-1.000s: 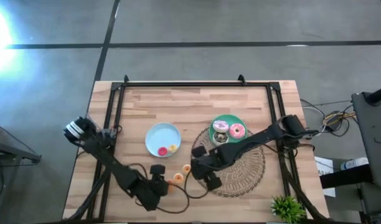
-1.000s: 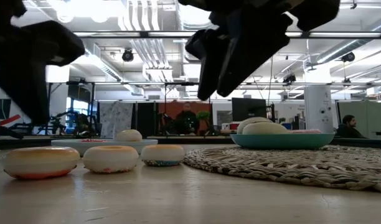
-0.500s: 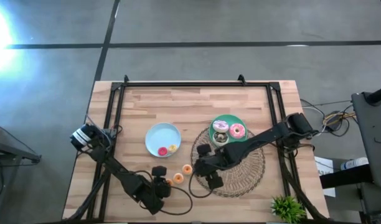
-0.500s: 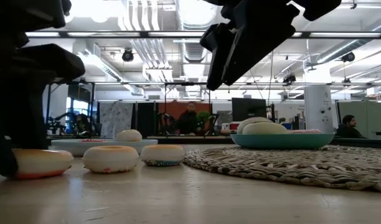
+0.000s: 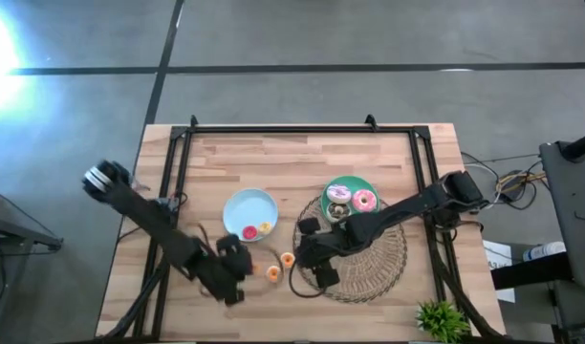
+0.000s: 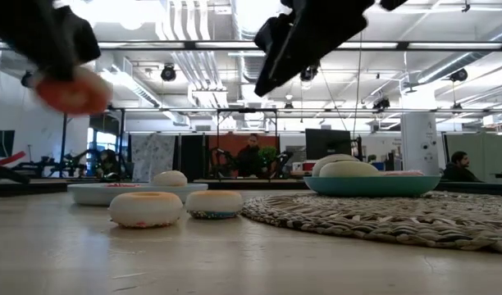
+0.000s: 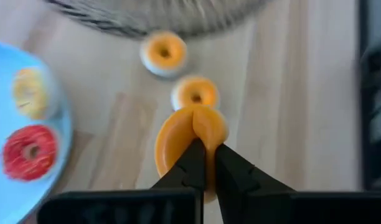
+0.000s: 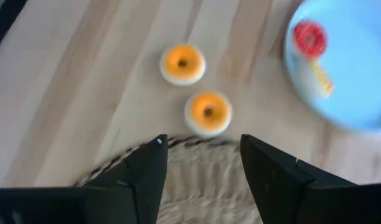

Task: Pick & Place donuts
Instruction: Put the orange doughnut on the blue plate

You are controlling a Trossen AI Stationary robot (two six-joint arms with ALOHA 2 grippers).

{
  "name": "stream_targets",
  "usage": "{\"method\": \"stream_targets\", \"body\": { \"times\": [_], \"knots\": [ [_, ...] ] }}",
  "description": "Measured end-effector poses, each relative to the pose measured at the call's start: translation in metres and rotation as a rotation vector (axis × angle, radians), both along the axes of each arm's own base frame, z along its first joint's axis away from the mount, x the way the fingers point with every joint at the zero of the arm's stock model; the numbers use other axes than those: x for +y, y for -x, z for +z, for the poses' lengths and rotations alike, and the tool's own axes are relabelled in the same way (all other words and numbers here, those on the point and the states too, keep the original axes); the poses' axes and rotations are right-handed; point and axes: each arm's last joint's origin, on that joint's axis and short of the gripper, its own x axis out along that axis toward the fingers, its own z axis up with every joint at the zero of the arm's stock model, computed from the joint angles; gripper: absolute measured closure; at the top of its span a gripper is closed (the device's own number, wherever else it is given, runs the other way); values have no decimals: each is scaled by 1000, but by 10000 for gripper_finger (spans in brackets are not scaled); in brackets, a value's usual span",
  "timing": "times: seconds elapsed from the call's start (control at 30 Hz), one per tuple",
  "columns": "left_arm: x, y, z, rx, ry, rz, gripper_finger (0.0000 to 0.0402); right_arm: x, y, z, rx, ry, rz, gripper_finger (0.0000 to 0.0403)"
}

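I start from the table (image 5: 273,158), a pale wooden top carrying everything; on it the round woven placemat (image 5: 374,263) lies under my right arm; the teal plate (image 5: 371,187) at the placemat's far edge holds three larger donuts, a purple-and-white one, a dark one and a pink one (image 5: 364,201); the light-blue plate (image 5: 245,208) sits just ahead of my left fingers and holds a red donut (image 7: 30,150) and a yellow donut (image 7: 28,93).

My left gripper (image 7: 205,163) is lifted off the table, its fingers pinching an orange donut (image 7: 187,138) by the rim, pressed tight on it; in the low view that donut hangs well above the tabletop; the light-blue plate is near, off to one side of the fingers.

My right gripper (image 8: 200,165) hovers over the placemat's edge, its fingers (image 8: 150,168) partly open and holding nothing; two small orange donuts (image 8: 183,63) (image 8: 208,112) lie on the bare table just beyond its fingertips, close together.

As I judge it, the job is a bit past halfway: five donuts are plated, one is in the air and not yet placed, two are left on the table.
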Motion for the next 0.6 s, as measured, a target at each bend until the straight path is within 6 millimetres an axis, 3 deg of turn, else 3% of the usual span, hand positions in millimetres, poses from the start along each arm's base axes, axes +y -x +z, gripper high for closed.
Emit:
{"method": "stream_targets", "body": {
  "times": [0.17, 0.33, 0.43, 0.6],
  "knots": [
    [43, 25, 27, -205, 232, 121, 401, -2, -12, 10, -149, 49, 94, 209],
    [81, 44, 19, -270, 363, 212, 401, -36, -34, 24, -306, -52, -53, 209],
    [88, 47, 19, -357, 433, 201, 401, -58, -43, 29, -368, -106, -121, 209],
    [93, 45, 17, -368, 380, 190, 401, -64, -46, 32, -384, -94, -99, 209]
  ]
}}
